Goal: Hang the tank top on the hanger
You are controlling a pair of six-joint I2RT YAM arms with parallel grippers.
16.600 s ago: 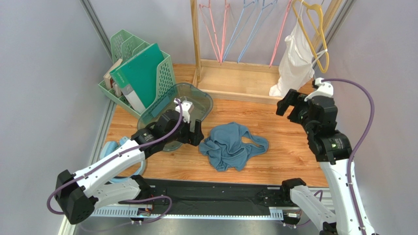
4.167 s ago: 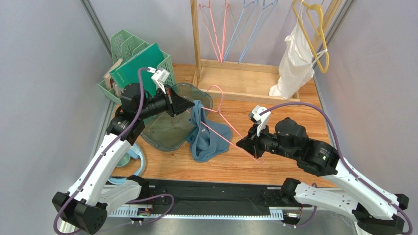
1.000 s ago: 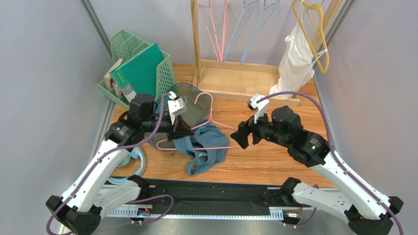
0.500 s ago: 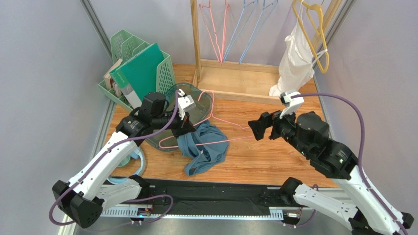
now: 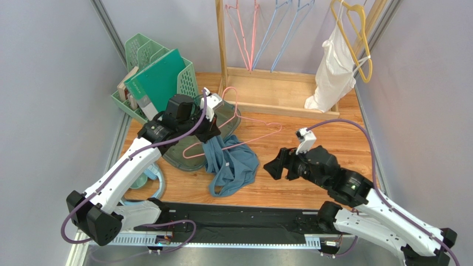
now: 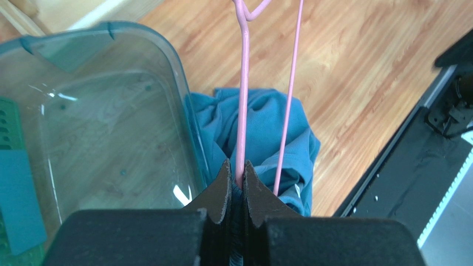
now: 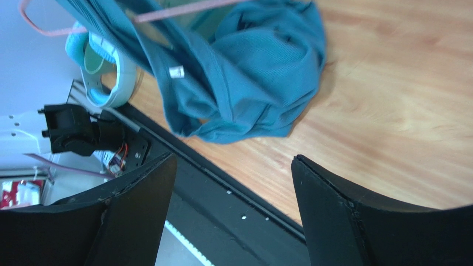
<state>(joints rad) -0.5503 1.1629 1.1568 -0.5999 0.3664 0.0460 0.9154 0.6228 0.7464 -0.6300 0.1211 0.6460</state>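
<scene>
No legible text, brand, number or sign anywhere in view. Small white tag (image 7: 176, 71) on tank top (image 7: 261, 61), toward worktop's front edge: too small to read, no lettering made out. Green folder (image 5: 161, 77) and pale spines (image 5: 145, 104) in green basket (image 5: 189, 83), far-left corner of worktop: covers and spines show no readable print from overhead camera.
</scene>
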